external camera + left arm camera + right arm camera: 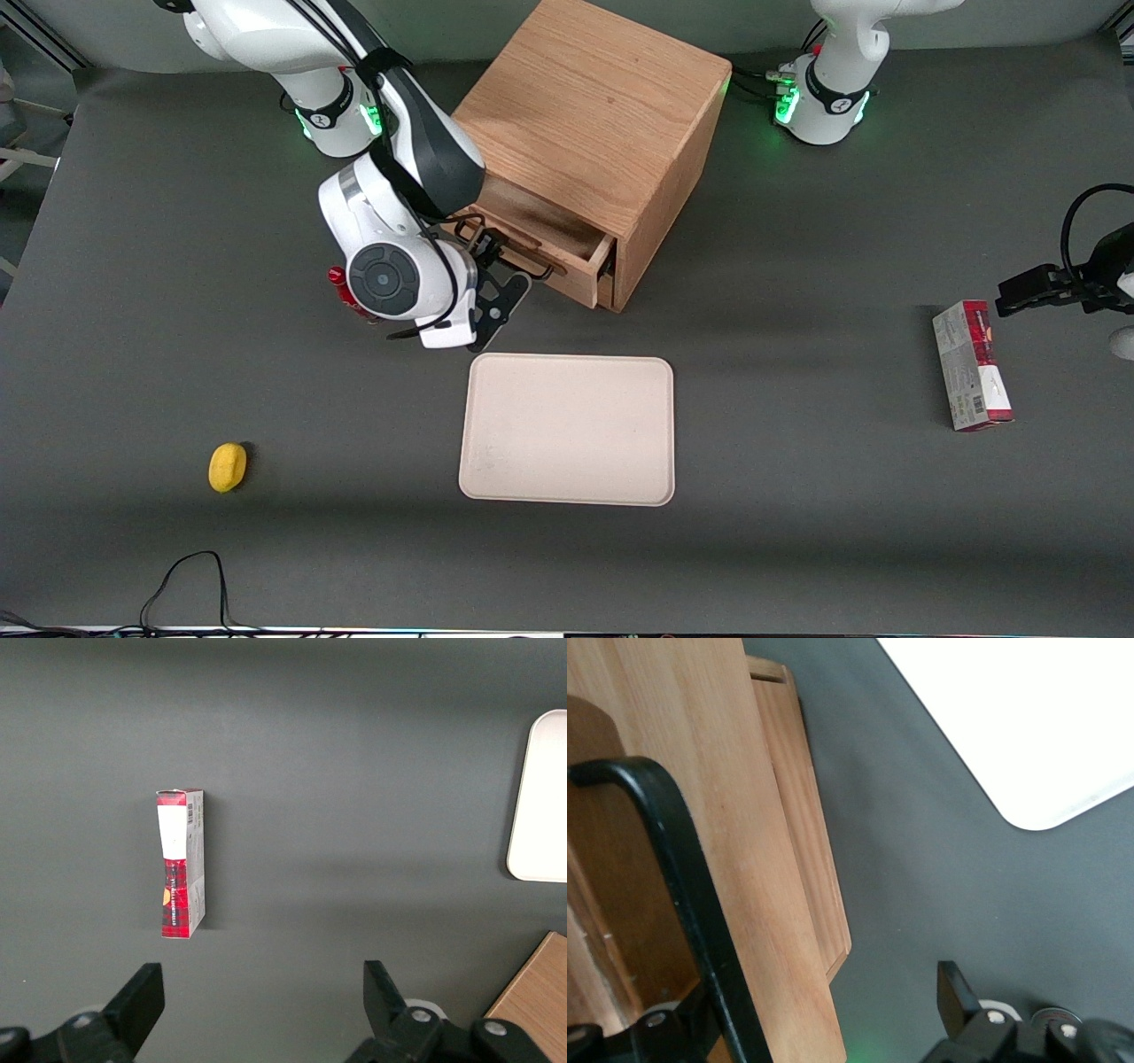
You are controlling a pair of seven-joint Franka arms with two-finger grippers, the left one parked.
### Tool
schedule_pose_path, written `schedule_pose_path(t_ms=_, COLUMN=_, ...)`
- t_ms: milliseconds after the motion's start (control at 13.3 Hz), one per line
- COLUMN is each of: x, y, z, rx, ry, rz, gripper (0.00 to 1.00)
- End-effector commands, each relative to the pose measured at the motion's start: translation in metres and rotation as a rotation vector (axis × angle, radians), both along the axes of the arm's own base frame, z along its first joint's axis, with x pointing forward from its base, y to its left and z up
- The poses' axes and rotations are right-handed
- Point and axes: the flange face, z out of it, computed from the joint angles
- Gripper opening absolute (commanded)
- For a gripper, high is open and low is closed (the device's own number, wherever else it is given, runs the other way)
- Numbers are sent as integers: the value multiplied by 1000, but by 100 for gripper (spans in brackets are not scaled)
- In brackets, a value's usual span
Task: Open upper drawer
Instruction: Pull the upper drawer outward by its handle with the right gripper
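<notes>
The wooden cabinet stands at the back middle of the table. Its upper drawer is pulled partly out, and its shallow tray shows. My right gripper is at the drawer's front, at the thin black handle. In the right wrist view the gripper is open, its jaws wide apart. The black handle runs close by one finger, and the light-oak drawer front lies between the fingers. A strip of the lower drawer shows beneath.
A beige tray lies nearer the front camera than the cabinet; it also shows in the right wrist view. A small yellow object lies toward the working arm's end. A red-and-white box lies toward the parked arm's end. A red object sits under the arm.
</notes>
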Motion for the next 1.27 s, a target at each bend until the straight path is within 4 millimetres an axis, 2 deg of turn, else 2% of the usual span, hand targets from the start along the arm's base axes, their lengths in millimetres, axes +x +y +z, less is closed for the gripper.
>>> schedule_pose_path(t_ms=0, x=6, y=-3, z=2, rx=34, ry=-10, rz=0, gripper=100)
schedule_pose_path(t_ms=225, x=13, y=-7, z=7, rx=44, ry=-27, rz=-13, gripper=100)
schedule_pose_path(t_ms=525, x=15, y=-7, z=-1, rx=40, ry=-23, rz=-17, gripper=100)
schedule_pose_path(t_ms=900, x=31, y=-7, z=0, rx=53, ry=-59, rz=-32, gripper=100)
schedule_pose_path(t_ms=1200, x=44, y=-27, z=0, rx=49, ry=-65, rz=-63, gripper=100)
